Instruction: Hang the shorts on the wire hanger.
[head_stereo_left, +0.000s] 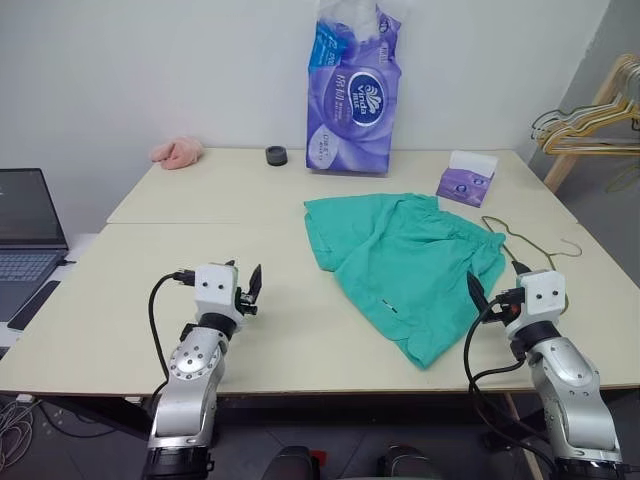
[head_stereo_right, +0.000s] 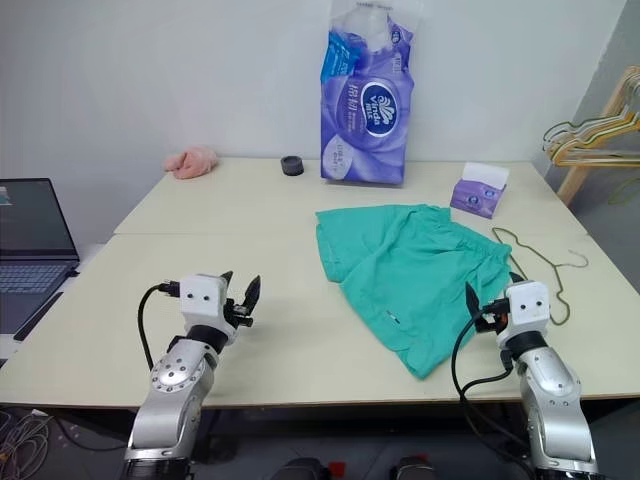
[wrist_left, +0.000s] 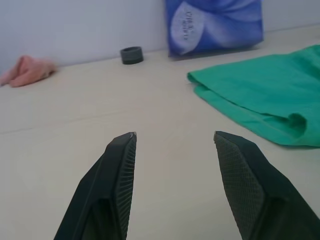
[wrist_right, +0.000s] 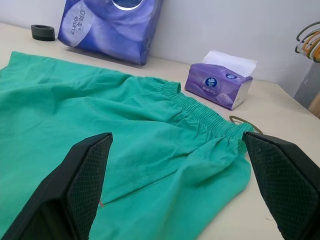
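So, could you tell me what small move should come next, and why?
Probably bring the open left gripper over to the shorts' near leg hem. Both grippers are empty, the shorts lie flat on the table, and they partly cover the wire hanger beside the right gripper.

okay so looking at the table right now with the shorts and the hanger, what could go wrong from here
1. The wire hanger lies flat beside the shorts, partly tucked under their waistband edge. The open right gripper may struggle to pinch such thin wire off the table, or drag the fabric along.
2. The shorts lie spread much wider than either gripper, so a single pinch by the open left gripper would probably bunch them.
3. The tissue box sits near the waistband and could get knocked.
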